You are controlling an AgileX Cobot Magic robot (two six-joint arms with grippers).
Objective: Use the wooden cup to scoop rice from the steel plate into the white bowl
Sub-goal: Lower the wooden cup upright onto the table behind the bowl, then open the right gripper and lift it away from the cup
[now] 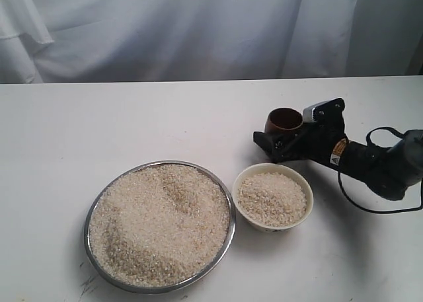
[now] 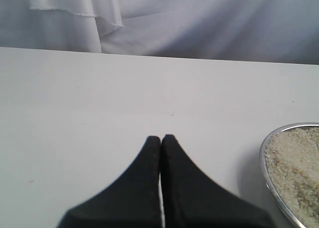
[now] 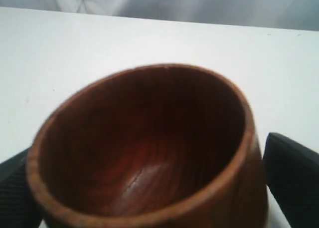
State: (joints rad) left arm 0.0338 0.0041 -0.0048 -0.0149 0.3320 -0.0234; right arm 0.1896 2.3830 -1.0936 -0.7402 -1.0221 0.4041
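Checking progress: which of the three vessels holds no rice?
The wooden cup, bare inside; the steel plate and white bowl both hold rice.

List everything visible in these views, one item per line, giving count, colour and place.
shiny round steel plate: one, silver, front left of table
loose uncooked rice grains: two heaps, pale beige, in plate and bowl
small round white ceramic bowl: one, cream-white, right of plate
small rounded wooden cup: one, reddish-brown, empty, upright behind bowl
table: one, white, under everything
draped cloth: one, white, behind table
left gripper: one, black, shut, near plate
right gripper: one, black, open, flanking cup
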